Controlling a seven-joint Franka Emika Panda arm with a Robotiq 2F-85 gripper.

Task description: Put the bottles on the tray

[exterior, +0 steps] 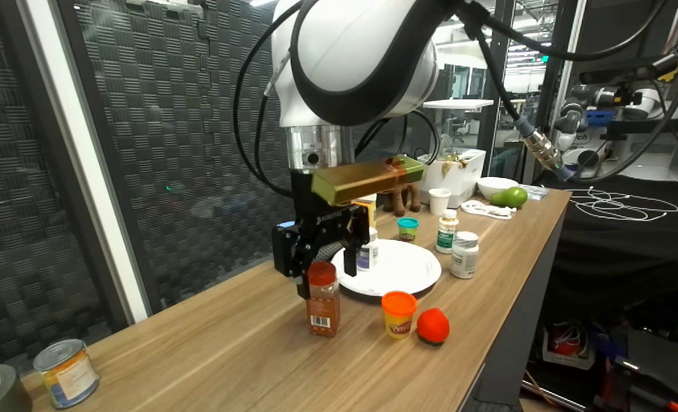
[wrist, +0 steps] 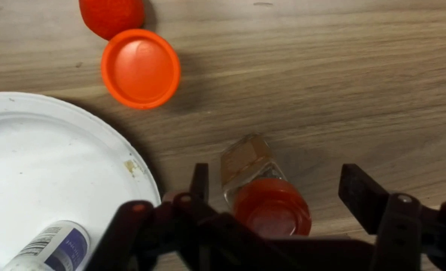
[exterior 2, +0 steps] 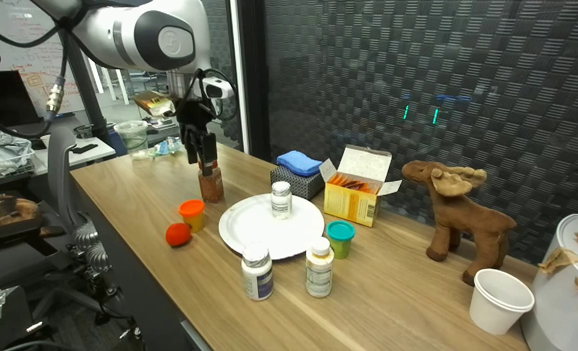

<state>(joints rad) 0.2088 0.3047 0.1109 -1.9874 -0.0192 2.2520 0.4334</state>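
Lower centre of the wrist view: the red-capped spice bottle (wrist: 262, 188) stands upright on the tabletop (wrist: 320, 94) between the widely parted jaws of the claw (wrist: 276, 184), right of the white plate (wrist: 57, 162); presumably light, stiff and slick-sided, it is best gripped just below its cap (wrist: 271, 214).

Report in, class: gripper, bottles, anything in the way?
Gripper open astride red-capped bottle, upright beside plate. One white bottle already on plate. Possible snag: orange-lidded tub nearby.
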